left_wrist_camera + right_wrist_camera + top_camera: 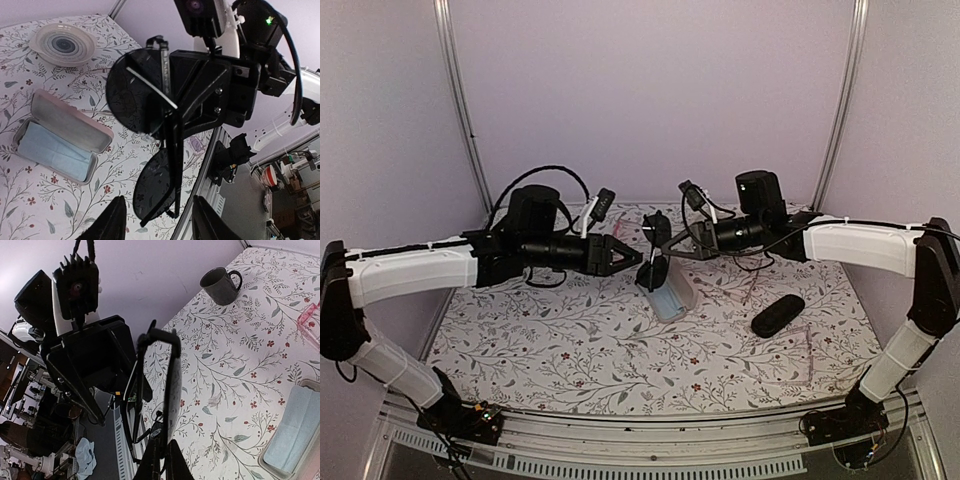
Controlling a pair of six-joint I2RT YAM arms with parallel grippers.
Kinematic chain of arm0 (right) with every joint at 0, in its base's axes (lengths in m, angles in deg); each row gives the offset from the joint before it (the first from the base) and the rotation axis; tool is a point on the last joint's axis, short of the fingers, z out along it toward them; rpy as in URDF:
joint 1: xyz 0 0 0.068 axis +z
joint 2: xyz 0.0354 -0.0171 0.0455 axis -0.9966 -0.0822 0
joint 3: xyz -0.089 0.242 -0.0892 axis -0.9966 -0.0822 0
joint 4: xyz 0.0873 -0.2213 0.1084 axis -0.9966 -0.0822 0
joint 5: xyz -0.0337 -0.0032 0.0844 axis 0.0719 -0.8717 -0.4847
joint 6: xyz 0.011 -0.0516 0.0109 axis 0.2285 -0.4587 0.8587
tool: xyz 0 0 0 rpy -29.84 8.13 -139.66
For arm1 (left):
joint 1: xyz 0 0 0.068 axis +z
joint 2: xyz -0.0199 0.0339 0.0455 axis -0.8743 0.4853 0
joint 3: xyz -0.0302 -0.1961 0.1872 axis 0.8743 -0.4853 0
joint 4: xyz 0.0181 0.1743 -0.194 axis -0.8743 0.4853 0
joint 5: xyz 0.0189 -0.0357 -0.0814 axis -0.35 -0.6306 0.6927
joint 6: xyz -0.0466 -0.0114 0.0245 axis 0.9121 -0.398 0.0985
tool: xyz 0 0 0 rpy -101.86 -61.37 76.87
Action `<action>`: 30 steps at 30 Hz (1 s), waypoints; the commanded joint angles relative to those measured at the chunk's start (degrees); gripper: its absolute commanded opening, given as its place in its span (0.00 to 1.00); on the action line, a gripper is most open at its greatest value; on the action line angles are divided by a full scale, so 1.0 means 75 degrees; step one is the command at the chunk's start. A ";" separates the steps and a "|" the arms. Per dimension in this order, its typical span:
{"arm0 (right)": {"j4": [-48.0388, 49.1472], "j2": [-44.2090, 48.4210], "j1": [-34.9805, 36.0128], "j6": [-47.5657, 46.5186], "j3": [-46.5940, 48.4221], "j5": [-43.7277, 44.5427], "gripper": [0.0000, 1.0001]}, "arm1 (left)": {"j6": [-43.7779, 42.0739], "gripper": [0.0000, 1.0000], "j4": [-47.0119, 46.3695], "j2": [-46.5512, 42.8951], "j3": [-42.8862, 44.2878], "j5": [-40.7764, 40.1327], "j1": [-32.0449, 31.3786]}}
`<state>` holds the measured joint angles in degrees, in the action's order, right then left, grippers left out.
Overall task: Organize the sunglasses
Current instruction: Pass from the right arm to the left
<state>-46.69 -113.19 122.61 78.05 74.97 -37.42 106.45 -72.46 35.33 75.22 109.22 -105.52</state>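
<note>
The sunglasses (pixel 654 262), thin black wire frame with round dark lenses, hang in the air between my two grippers, above the open pale case (pixel 672 299). My right gripper (pixel 670 244) is shut on them; in the right wrist view its fingers (pixel 161 467) pinch the frame (pixel 173 385) edge-on. My left gripper (pixel 638 258) is open just left of the sunglasses. In the left wrist view its fingers (pixel 118 220) stand apart, with the lower lens (pixel 159 186) just beyond and between them, not touching.
The open case (pixel 60 134) holds a blue cloth. A black oval hard case (pixel 778 315) lies at the right. Pale pink glasses (pixel 310 320) lie beyond it. A dark mug (pixel 220 285) and a clear glass dish (pixel 62 43) stand at the back.
</note>
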 commanded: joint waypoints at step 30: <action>0.0023 0.0105 -0.0007 0.0079 -0.0329 -0.0172 0.01 | 0.0491 0.00 -0.1099 0.1695 0.1069 0.0170 -0.0642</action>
<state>-48.41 -113.84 122.28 78.07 73.72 -38.60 109.68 -77.44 46.91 82.06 108.89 -109.35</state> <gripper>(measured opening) 0.035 0.040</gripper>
